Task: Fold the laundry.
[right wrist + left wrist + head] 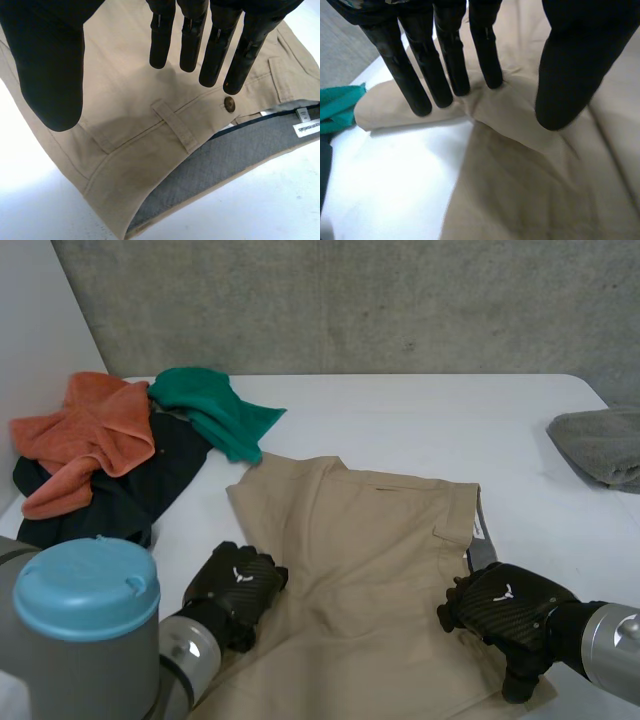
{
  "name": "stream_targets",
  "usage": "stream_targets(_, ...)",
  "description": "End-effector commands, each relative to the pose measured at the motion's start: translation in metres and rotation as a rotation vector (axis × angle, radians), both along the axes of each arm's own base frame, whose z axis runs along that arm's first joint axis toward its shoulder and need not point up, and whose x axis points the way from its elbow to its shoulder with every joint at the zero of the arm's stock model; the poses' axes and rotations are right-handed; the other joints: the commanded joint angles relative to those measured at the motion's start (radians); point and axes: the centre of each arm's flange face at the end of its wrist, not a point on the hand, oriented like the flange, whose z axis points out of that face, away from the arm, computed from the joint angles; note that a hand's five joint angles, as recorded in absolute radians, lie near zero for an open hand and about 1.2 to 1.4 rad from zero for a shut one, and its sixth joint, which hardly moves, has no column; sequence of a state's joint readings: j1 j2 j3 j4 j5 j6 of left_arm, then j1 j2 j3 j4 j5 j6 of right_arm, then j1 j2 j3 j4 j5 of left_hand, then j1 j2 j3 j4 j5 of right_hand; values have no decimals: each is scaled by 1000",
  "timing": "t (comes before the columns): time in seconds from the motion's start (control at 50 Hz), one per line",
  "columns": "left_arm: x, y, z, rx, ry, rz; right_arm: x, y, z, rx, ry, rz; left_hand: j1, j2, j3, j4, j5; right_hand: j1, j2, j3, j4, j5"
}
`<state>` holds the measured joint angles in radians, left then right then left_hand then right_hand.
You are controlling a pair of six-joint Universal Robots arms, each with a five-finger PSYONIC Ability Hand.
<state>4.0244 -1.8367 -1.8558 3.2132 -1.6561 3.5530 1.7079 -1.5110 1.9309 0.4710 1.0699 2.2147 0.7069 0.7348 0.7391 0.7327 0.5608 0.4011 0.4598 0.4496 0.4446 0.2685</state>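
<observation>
Two robot hands of mine are on the beige trousers point(370, 570), spread flat on the white table point(420, 430). My left robot hand point(232, 592) presses straight fingers point(452, 60) on the trousers' left edge, thumb apart. My right robot hand point(500, 610) is open and relaxed over the waistband point(140, 145), fingertips near the button point(229, 103). An orange cloth point(85, 430) and a green cloth point(215, 412) lie far left.
</observation>
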Motion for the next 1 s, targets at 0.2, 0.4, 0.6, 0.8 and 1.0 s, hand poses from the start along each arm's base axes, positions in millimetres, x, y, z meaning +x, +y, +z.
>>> stream_targets(0.2,19,36,-13,112,-68,-20,1,-7,-1,-57,-8,0,76,48,43,50,47,74,16,26,31,32)
stream_targets(0.4,11,27,-14,93,-55,-19,1,-10,-3,-74,-9,-2,689,661,657,664,661,89,30,41,46,47)
stream_targets(0.6,-14,-12,15,-87,72,3,1,-10,2,-82,-16,-13,689,661,657,664,661,86,27,38,43,44)
stream_targets(0.8,-12,-44,-2,-27,16,83,0,-9,3,-81,-17,-19,689,661,657,664,661,80,22,32,37,38)
stream_targets(1.0,-2,6,17,134,104,-32,-2,-13,3,-86,-18,-31,44,16,12,18,15,80,22,32,37,38)
